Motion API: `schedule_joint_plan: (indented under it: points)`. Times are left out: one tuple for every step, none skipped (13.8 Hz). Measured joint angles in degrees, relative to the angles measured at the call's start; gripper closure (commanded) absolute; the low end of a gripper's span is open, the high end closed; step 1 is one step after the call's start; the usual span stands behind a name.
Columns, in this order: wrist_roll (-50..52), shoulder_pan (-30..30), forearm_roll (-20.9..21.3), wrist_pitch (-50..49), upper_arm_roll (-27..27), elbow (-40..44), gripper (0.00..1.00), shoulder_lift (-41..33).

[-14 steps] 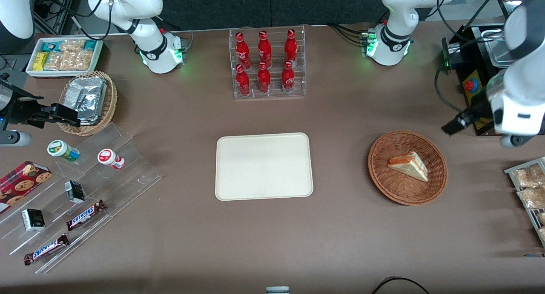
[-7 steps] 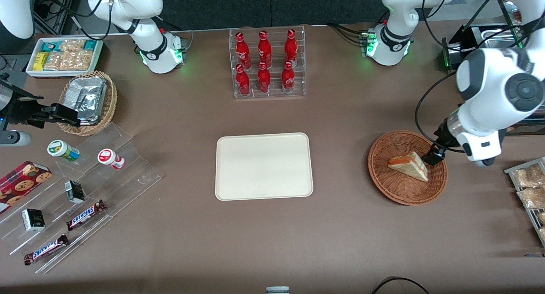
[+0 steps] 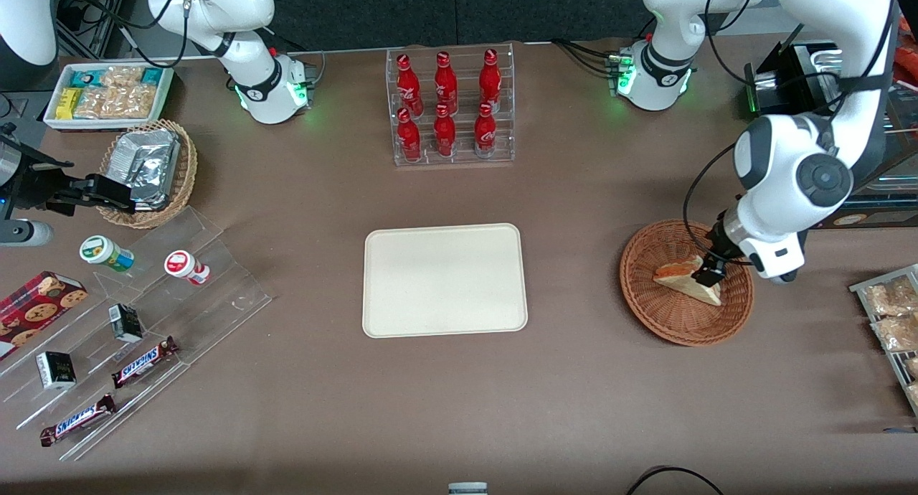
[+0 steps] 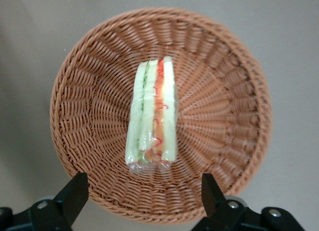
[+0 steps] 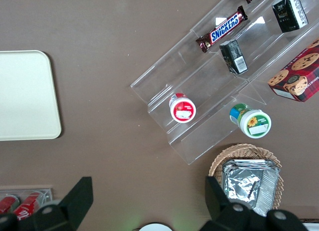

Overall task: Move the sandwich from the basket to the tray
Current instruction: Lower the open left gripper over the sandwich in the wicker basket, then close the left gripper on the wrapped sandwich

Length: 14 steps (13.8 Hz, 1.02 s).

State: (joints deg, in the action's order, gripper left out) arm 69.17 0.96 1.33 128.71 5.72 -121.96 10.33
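Since the earlier frame, the gripper [image 3: 708, 274] had come down over the sandwich [image 4: 151, 114], which lay on its side in the basket [image 4: 89, 81]. The fingers [image 4: 73, 195] stood wide apart, holding nothing. The sandwich looked light, soft and wrapped in slippery film; a gentle hold across the flat bread faces seemed best. The tray [image 3: 445, 280] waited well apart.

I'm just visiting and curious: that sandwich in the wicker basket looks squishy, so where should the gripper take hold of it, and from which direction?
Probably from straight above, fingers closing on the two flat bread faces. The sandwich stands on edge in the basket, filling layers facing up, and the open gripper hangs over it with room to straddle those sides. The middle seems safest.
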Motion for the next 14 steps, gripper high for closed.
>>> schedule_joint_plan:
  points:
    - [0.15, 0.01, 0.00, 0.46, -0.07, -0.09, 0.00, 1.04]
    - [0.35, 0.04, 0.00, 1.54, -0.23, -0.22, 0.00, 1.91]
    - [0.61, 0.06, 0.00, 2.83, -0.51, -0.41, 0.00, 2.67]
    - [0.82, 0.09, 0.00, 4.14, -0.75, -0.62, 0.00, 3.40]
    - [0.92, 0.10, 0.00, 5.30, -0.91, -0.79, 0.00, 4.12]
    - [1.00, 0.10, 0.00, 6.33, -0.98, -0.89, 0.00, 4.89]
    - [1.09, 0.10, 0.00, 7.24, -1.03, -0.96, 0.00, 5.72]
    - [1.15, 0.10, 0.00, 8.11, -1.14, -1.07, 0.00, 6.52]
    - [1.16, 0.10, 0.00, 9.00, -1.26, -1.28, 0.00, 7.21]
    - [1.16, 0.10, 0.00, 9.64, -1.35, -1.53, 0.00, 7.79]
    - [1.16, 0.10, 0.00, 10.28, -1.38, -1.70, 0.00, 8.29]
    - [1.16, 0.10, 0.00, 11.07, -1.40, -1.81, 0.00, 8.75]
    - [1.16, 0.10, 0.00, 11.61, -1.42, -1.89, 0.00, 9.19]
    - [1.16, 0.10, 0.00, 12.00, -1.44, -1.94, 0.02, 9.59]
